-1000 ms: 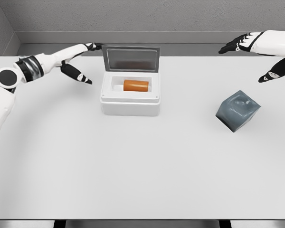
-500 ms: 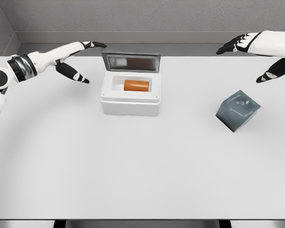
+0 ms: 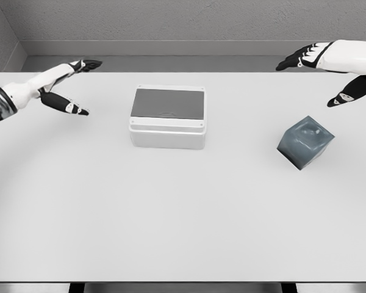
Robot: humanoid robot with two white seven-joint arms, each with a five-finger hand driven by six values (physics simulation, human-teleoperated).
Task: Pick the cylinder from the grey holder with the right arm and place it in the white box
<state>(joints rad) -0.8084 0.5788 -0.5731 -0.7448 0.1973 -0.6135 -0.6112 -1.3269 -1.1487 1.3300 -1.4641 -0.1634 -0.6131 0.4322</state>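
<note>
White table [image 3: 171,213] filling most of the view, flat and matte; dark front edge along the bottom, with two black supports just visible beneath; grey textured wall [image 3: 171,18] behind, meeting a darker grey strip of floor [image 3: 171,63] past the far edge.

Both arms are glossy white with smooth rounded shells. The left arm [image 3: 21,91] carries a metallic grey band and a black ring joint near the picture's edge. Left hand [image 3: 64,85] and right hand [image 3: 329,70] — white backs, black fingers with small white patches at the knuckles.
</note>
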